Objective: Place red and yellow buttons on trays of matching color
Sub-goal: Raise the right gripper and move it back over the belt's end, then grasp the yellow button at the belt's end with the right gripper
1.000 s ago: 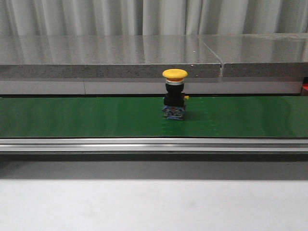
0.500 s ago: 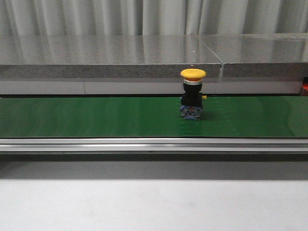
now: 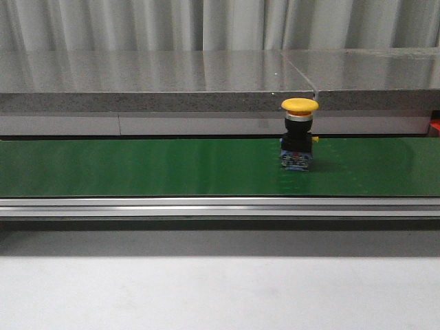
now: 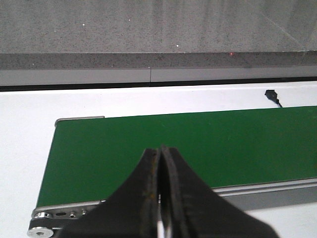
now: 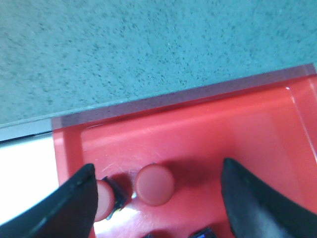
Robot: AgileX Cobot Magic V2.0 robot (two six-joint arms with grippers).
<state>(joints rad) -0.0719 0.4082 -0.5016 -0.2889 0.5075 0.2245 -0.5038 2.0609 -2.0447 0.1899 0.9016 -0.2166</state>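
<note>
We've got the yellow button [image 3: 300,134] standing upright on the green conveyor belt [image 3: 137,167], out around 2 o'clock from the middle of the front view. Our left gripper [image 4: 159,163] hangs over the belt's near edge, fingers pressed together with nothing between them. Our right gripper [image 5: 157,198] is spread wide and empty over the red tray [image 5: 237,129], where a red button [image 5: 155,185] sits between the fingers.

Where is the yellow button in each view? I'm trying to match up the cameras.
Front view: yellow button stands upright on the green belt, right of centre.
Left wrist view: not in it; only bare belt.
Right wrist view: not in it; a red tray fills the picture.
Shared landmark: the green belt.
</note>
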